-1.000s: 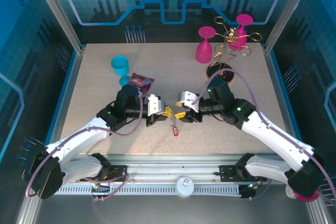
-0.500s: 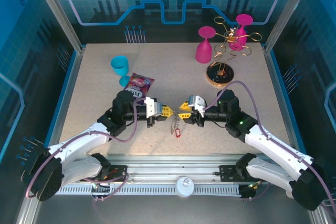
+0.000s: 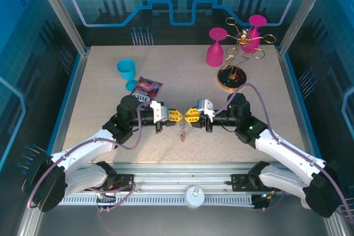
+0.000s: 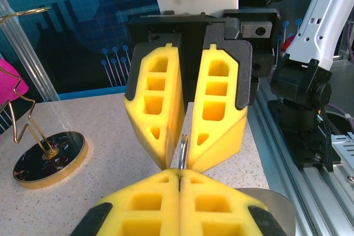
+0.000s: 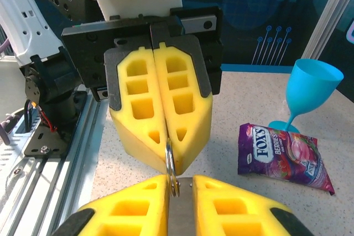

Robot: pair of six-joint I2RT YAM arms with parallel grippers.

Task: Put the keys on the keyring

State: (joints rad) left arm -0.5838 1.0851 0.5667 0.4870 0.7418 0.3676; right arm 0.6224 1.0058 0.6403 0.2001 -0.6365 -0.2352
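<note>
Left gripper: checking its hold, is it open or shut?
Shut. In the right wrist view the left gripper has its yellow fingers pressed together with no gap, the keyring pinched edge-on at their tips.

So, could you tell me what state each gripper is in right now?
Left gripper: closed on the keyring.
Right gripper: slightly open, fingers either side of the keyring, not clamped.

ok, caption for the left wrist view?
Left gripper clamps the keyring edge-on; the right gripper's narrowly parted fingers straddle it.
</note>
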